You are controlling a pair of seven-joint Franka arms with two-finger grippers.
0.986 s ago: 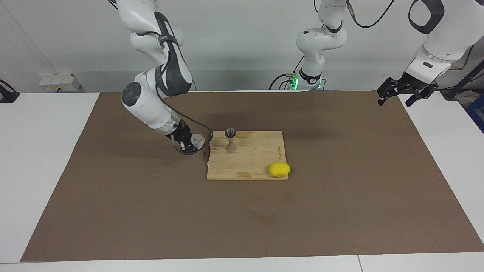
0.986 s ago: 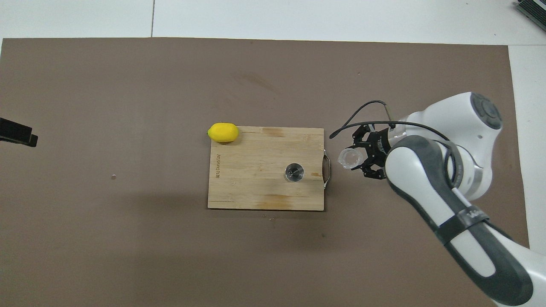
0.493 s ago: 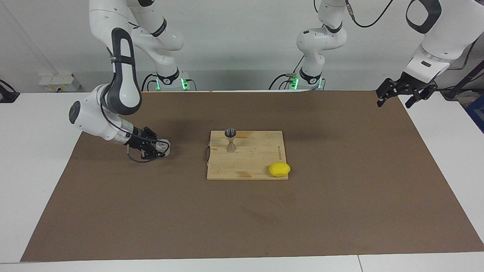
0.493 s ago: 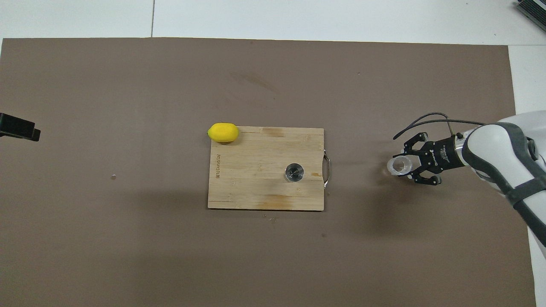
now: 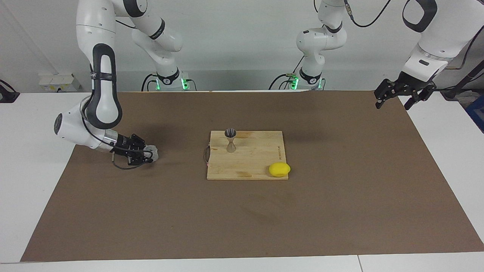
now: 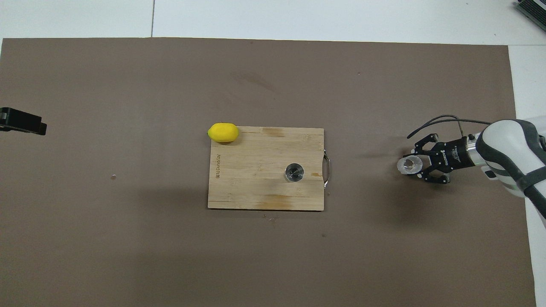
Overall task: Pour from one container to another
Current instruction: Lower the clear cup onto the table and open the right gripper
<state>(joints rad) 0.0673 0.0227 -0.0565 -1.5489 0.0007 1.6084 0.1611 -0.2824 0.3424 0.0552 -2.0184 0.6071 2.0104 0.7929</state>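
Observation:
My right gripper is shut on the small clear plastic cup, holding it upright and low at the brown mat toward the right arm's end of the table, well away from the board. The grey metal jigger stands upright on the wooden cutting board, near the board's handle end. My left gripper hangs open and high over the mat's edge at the left arm's end, waiting.
A yellow lemon rests at the board's corner farthest from the robots. The brown mat covers most of the white table. A metal handle sticks out of the board toward the right arm's end.
My right gripper carried the clear cup away from the board's handle end toward the right arm's end of the table and lowered it to the mat. The left arm barely moved.

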